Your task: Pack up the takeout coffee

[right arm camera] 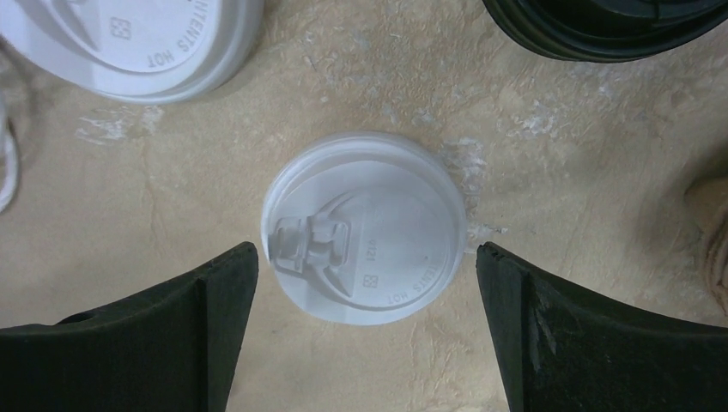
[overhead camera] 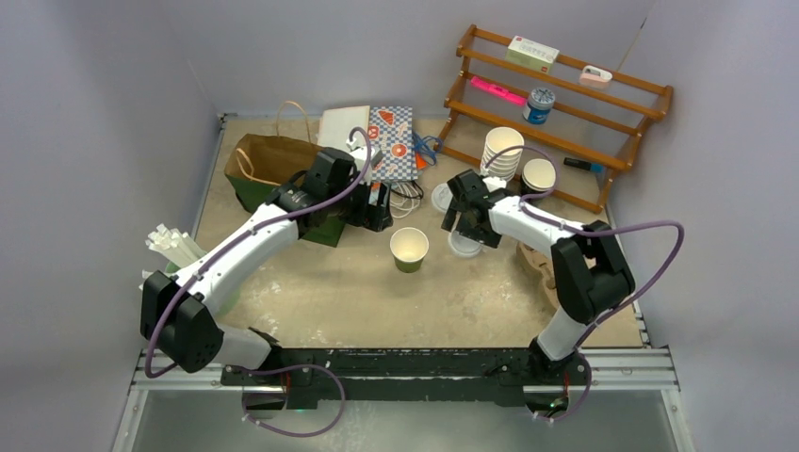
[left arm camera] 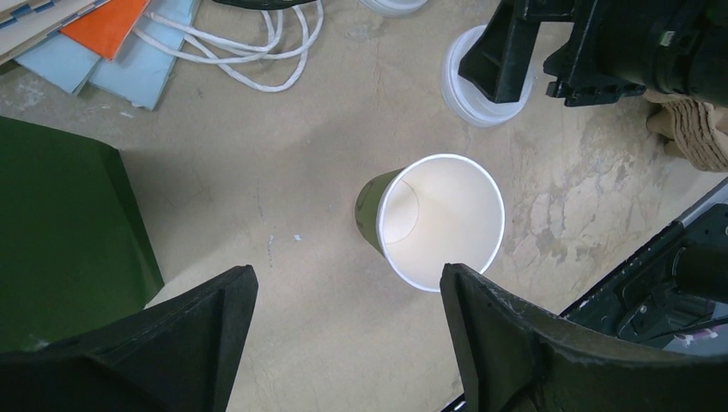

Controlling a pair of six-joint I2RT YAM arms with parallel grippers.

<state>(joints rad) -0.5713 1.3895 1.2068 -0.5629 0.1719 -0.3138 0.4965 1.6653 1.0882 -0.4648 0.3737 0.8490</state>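
Top view: olive-green paper cup is standing upright and lidless mid-worktop, between the two arms. Left wrist: left jaws are hanging spread above the cup's open mouth, gripping nothing. Right wrist: right jaws are hanging spread, flanking a white lid lying flat on the worktop.

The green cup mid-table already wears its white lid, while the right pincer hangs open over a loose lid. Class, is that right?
Not quite: the green cup stands uncovered, its pale inside showing in the left wrist view. The right pincer does hang open over a loose lid.
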